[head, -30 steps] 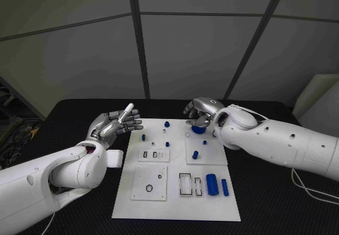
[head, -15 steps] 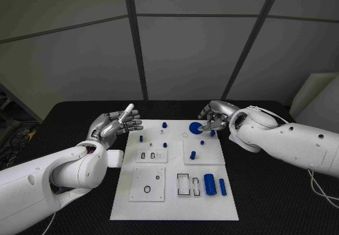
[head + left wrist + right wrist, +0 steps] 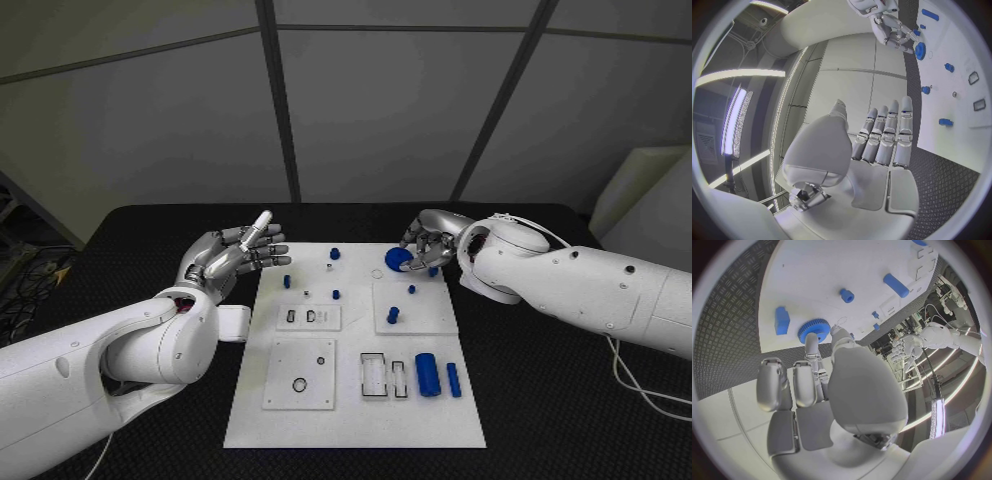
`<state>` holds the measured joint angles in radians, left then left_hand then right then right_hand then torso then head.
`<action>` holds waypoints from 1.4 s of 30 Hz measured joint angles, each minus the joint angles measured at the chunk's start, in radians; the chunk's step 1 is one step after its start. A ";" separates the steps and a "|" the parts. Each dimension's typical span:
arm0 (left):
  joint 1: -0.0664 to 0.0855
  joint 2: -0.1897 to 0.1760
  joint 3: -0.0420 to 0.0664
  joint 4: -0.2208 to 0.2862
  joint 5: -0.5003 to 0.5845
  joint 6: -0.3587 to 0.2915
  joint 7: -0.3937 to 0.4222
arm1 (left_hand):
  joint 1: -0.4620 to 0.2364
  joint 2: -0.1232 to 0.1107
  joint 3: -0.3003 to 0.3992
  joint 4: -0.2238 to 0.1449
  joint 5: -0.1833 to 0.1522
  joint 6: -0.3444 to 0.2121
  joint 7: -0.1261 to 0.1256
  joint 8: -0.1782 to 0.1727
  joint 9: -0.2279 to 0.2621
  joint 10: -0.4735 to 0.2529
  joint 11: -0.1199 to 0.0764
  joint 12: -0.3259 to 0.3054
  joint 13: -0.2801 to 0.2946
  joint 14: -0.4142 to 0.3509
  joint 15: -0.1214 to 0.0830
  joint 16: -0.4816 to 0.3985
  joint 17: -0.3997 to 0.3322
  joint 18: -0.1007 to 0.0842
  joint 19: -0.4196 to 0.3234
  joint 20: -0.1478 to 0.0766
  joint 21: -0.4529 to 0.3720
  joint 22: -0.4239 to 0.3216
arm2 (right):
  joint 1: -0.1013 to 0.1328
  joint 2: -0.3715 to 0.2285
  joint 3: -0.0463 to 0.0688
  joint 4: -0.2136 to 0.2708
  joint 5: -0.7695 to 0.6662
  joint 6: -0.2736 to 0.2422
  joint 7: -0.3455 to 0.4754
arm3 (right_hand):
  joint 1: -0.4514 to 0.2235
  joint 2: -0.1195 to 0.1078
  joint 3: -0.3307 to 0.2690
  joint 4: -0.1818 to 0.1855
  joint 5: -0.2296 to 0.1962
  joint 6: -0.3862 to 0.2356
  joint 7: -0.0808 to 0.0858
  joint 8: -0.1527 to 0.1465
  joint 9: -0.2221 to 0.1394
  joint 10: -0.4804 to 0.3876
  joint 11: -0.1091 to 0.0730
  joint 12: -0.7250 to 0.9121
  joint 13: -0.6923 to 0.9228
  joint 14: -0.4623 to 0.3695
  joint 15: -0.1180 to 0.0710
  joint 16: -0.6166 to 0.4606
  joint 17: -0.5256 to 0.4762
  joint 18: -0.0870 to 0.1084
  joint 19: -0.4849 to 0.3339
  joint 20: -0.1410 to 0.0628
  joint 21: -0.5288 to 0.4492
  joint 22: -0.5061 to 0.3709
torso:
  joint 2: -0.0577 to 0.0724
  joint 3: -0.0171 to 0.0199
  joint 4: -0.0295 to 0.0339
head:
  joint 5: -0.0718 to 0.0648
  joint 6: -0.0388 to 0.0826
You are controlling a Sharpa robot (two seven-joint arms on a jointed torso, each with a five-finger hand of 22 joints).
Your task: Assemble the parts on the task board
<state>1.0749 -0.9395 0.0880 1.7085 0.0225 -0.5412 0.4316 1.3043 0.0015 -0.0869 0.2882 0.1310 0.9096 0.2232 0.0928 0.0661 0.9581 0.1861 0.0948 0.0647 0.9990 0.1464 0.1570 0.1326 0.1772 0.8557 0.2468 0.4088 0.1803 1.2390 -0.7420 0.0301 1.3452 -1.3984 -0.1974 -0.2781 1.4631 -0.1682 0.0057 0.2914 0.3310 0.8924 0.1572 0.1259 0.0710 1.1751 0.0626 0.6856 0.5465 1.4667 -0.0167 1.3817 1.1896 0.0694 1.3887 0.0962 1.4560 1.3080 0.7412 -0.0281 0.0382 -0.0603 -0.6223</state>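
**Blue gear at the far edge of the board**

Blue toothed round gear (image 3: 398,259) resting on white flat task board (image 3: 356,410), silver right hand closing on its edge, probably to pick it up. Silver left hand (image 3: 235,253) raised beside board, fingers straight and apart, holding nothing, apparently waiting.

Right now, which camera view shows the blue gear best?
The right wrist view: the blue gear sits close, teeth visible, with the right hand fingers at its edge. The head view shows it small and partly behind that hand; the left wrist view shows it tiny, near the rim.
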 measured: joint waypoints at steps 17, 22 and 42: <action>0.000 0.002 0.000 -0.002 0.000 0.002 -0.004 | 0.000 0.000 0.000 0.000 0.000 0.000 0.000 0.000 0.000 0.000 0.000 0.000 0.000 0.000 0.000 0.000 0.000 0.000 0.000 0.000 0.000 0.000 | 0.000 0.037 0.000 -0.050 0.008 0.017 -0.019 | -0.005 0.019 0.000 0.000 0.032 -0.003 -0.003 0.016 0.001 0.010 -0.002 0.129 0.148 0.000 0.000 0.029 0.055 0.000 0.011 0.004 0.007 0.000 | 0.000 0.0012 -0.0013 | 0.001 -0.003; 0.000 0.002 0.000 -0.003 0.000 0.002 -0.005 | 0.000 0.000 0.000 0.000 0.000 0.000 0.000 0.000 0.000 0.000 0.000 0.000 0.000 0.000 0.000 -0.006 0.000 0.000 0.000 0.000 0.000 -0.001 | 0.000 0.047 0.000 -0.063 0.008 0.021 -0.021 | 0.000 0.027 0.003 -0.003 0.032 -0.003 -0.003 0.016 0.001 0.015 0.000 0.152 0.177 0.000 0.000 0.033 0.063 0.000 0.011 0.004 0.007 0.000 | 0.000 0.0013 -0.0013 | 0.001 -0.003; 0.000 0.008 0.000 -0.004 0.000 0.002 -0.005 | 0.000 0.000 0.000 0.000 0.000 0.000 0.000 -0.003 0.000 0.000 0.000 0.000 0.000 0.000 0.000 -0.006 0.001 0.000 0.000 0.000 0.000 -0.001 | 0.001 0.074 0.001 -0.081 -0.028 0.043 -0.023 | 0.008 0.035 0.009 -0.009 0.032 0.000 -0.007 0.030 0.002 0.051 0.000 0.263 0.305 0.000 0.000 0.065 0.118 -0.016 0.026 0.004 0.022 0.000 | 0.000 0.0024 -0.0016 | -0.001 -0.009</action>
<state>1.0750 -0.9317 0.0880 1.7048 0.0227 -0.5392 0.4269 1.3043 0.0015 -0.0869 0.2883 0.1310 0.9096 0.2232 0.0893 0.0661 0.9581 0.1861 0.0948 0.0647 0.9990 0.1465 0.1509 0.1332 0.1772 0.8557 0.2468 0.4088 0.1796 1.2396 -0.6677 0.0312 1.2642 -1.4260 -0.1544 -0.3012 1.4712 -0.1337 0.0144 0.2828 0.3628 0.8928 0.1499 0.1561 0.0726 1.2261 0.0622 0.9484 0.8514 1.4667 -0.0164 1.4467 1.3072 0.0537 1.4144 0.1006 1.4783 1.3076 0.7416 -0.0257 0.0365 -0.0612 -0.6310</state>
